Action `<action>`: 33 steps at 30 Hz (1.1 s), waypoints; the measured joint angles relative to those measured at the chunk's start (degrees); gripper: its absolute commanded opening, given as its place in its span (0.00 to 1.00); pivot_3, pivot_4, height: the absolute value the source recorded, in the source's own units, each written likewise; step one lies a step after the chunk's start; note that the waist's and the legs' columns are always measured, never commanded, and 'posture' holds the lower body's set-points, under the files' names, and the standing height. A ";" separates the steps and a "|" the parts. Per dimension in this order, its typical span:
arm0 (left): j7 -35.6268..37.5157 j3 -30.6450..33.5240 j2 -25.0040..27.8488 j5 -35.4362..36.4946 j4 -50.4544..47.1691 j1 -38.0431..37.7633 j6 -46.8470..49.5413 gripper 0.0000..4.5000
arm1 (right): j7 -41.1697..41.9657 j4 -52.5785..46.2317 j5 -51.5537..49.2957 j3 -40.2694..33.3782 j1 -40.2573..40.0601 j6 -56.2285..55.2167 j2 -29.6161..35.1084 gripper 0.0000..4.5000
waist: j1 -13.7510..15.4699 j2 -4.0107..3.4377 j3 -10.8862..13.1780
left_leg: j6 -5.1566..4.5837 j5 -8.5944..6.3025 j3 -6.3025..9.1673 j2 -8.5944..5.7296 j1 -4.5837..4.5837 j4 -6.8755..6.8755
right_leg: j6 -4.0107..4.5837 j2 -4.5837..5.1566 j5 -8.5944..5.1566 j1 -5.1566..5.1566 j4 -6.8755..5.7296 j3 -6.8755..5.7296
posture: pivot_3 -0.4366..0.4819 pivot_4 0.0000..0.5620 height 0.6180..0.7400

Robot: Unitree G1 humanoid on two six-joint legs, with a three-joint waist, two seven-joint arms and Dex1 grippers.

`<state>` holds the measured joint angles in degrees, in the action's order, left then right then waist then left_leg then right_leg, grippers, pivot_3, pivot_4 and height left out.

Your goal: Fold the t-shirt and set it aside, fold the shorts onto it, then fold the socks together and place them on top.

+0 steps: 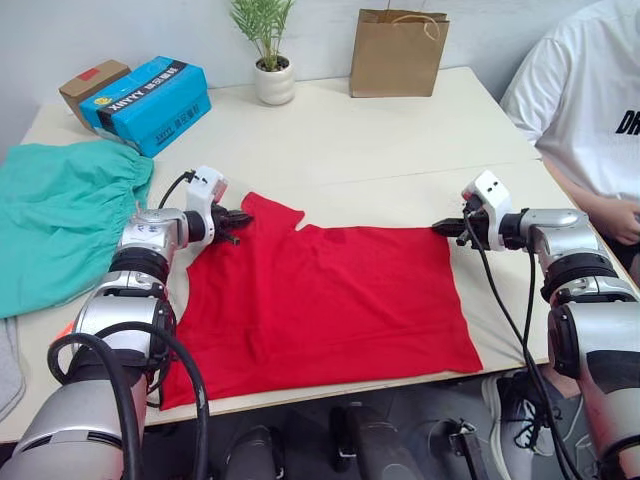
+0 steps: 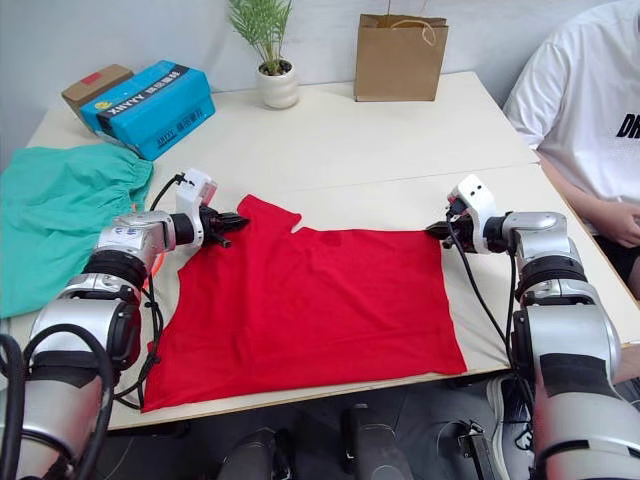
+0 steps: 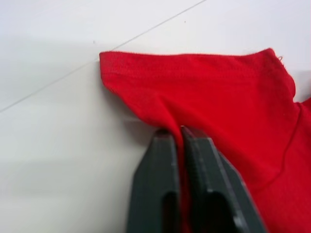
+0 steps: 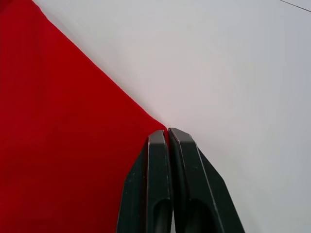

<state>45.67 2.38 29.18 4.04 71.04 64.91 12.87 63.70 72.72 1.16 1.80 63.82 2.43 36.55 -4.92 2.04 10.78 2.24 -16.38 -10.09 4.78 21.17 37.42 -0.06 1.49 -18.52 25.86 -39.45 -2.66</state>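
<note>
Starting the first fold of the t-shirt [image 1: 320,300].
Left gripper [image 1: 238,217] and right gripper [image 1: 443,228] pinch its far corners; shorts [image 1: 60,215] lie unfolded, everything remains.

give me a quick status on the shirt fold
Left gripper shut on the t-shirt at its sleeve edge. Right gripper shut on its far right corner. Shirt flat on table; shorts lying just left, not overlapping.

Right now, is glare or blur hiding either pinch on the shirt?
Left wrist view: the t-shirt stitching is sharp, the near jaws soft, with a faint shadow beside the cloth. Right wrist view: the table is bright but the cloth edge stays clear. Head views: even light, no glare.
</note>
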 measured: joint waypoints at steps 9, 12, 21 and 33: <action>0.55 2.55 0.30 0.60 -0.46 -1.09 -4.24 0.00 | 0.46 -0.03 -1.06 -3.01 -1.74 -4.97 0.01 0.00 | 0.15 0.00 0.00 | 0.01 0.01 0.01 0.00 0.01 0.01 | 0.01 0.01 0.00 0.00 0.00 -0.01 | 0.48 0.27 1.00; 1.66 4.07 0.76 1.42 -1.15 -1.35 -4.76 0.00 | 1.80 -0.12 -2.06 -4.63 -2.11 -6.24 0.11 0.00 | 0.02 0.00 0.00 | 0.01 0.01 0.00 -0.01 0.00 0.01 | 0.01 0.00 0.00 0.00 -0.01 0.00 | 0.48 0.27 1.00; 6.91 6.23 2.45 3.66 -9.27 -5.91 -4.61 0.00 | 6.46 -3.32 -4.74 -7.70 -4.83 -9.01 1.24 0.00 | 0.12 0.00 0.00 | 0.01 0.01 0.02 0.02 0.00 0.01 | 0.01 -0.01 -0.01 -0.01 -0.03 -0.01 | 0.48 0.27 1.00; 8.36 7.87 3.43 7.47 -24.08 -13.57 -1.94 0.00 | 9.46 -10.55 -9.61 -11.23 -11.57 -9.91 2.30 0.00 | 0.11 0.00 0.00 | 0.02 0.01 0.05 0.04 -0.03 0.06 | 0.01 -0.01 -0.01 -0.03 -0.07 0.02 | 0.48 0.27 1.00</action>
<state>54.03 10.25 32.61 11.51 46.96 51.34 10.93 73.16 62.17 -8.46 -9.43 52.25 -7.49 38.86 -4.81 2.04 10.78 2.25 -16.36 -10.04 4.82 21.14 37.48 -0.05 1.48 -18.52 25.83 -39.52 -2.64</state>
